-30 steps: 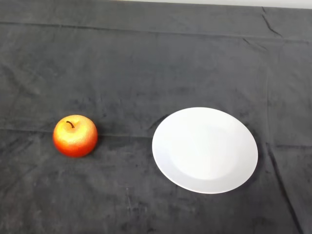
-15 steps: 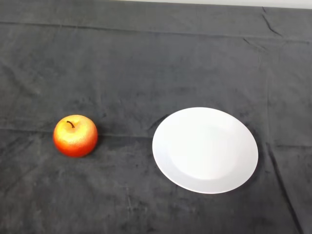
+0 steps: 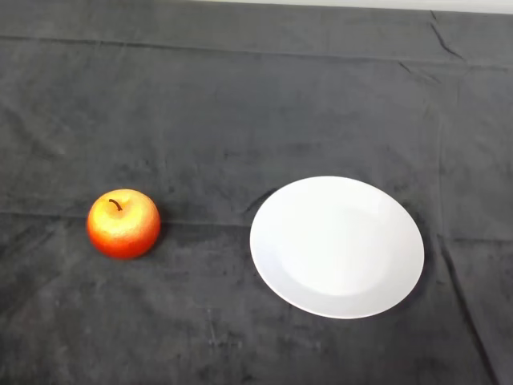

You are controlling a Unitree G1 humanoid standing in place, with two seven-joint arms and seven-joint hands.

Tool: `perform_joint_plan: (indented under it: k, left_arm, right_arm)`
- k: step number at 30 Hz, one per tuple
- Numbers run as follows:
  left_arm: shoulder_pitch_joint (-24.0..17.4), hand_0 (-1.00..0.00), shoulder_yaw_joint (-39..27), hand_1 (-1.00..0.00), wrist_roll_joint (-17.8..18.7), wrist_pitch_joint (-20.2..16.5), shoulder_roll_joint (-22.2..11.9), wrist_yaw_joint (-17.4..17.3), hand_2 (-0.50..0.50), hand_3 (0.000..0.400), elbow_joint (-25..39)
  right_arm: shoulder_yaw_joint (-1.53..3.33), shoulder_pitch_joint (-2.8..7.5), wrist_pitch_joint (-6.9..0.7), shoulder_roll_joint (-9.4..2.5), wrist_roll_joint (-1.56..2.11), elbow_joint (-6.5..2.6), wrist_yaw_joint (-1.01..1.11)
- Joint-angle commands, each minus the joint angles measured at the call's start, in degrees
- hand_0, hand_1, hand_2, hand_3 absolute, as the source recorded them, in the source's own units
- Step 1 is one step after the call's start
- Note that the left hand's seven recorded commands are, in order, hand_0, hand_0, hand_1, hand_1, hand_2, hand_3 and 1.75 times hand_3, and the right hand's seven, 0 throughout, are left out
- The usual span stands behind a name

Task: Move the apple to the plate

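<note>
On the dark grey cloth (image 3: 240, 104), toward your left, you have a round red-and-yellow apple (image 3: 123, 224) with a finely speckled, slightly glossy skin and a short dark stem curling out of the dimple on top; it sits upright, casting a soft shadow to its right. To its right, well apart from it, lies a plain white round plate (image 3: 337, 246), smooth and shallow, with a broad flat rim and nothing on it. You can see that the cloth is napped and matte, creased in long folds near the far edge and down the right side. Open cloth lies between apple and plate, and more of it lies behind both. A pale strip shows beyond the cloth's far edge; you cannot tell what it is. No part of the robot's left hand appears, so you cannot tell how its fingers stand.
</note>
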State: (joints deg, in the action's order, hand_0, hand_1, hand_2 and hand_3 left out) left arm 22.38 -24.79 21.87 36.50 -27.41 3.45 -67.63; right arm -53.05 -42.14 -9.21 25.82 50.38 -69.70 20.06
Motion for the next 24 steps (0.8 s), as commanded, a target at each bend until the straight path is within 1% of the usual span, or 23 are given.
perform_joint_plan:
  k: [1,13,24]
  left_arm:
    - [2.4,0.00,1.2,0.00,-1.8,1.8,0.4,0.5,0.00,0.000,2.6]
    - [2.7,0.00,7.1,0.00,-10.0,5.3,1.7,2.4,0.00,0.000,3.1]
    - [3.0,0.00,13.4,0.00,-17.6,8.5,4.9,4.3,0.00,0.000,3.5]
  right_arm:
    - [-0.51,0.20,0.30,1.27,0.41,0.06,0.02]
    - [-0.48,0.23,0.29,1.22,0.40,0.16,-0.03]
    - [-0.46,0.26,0.28,1.19,0.40,0.24,-0.06]
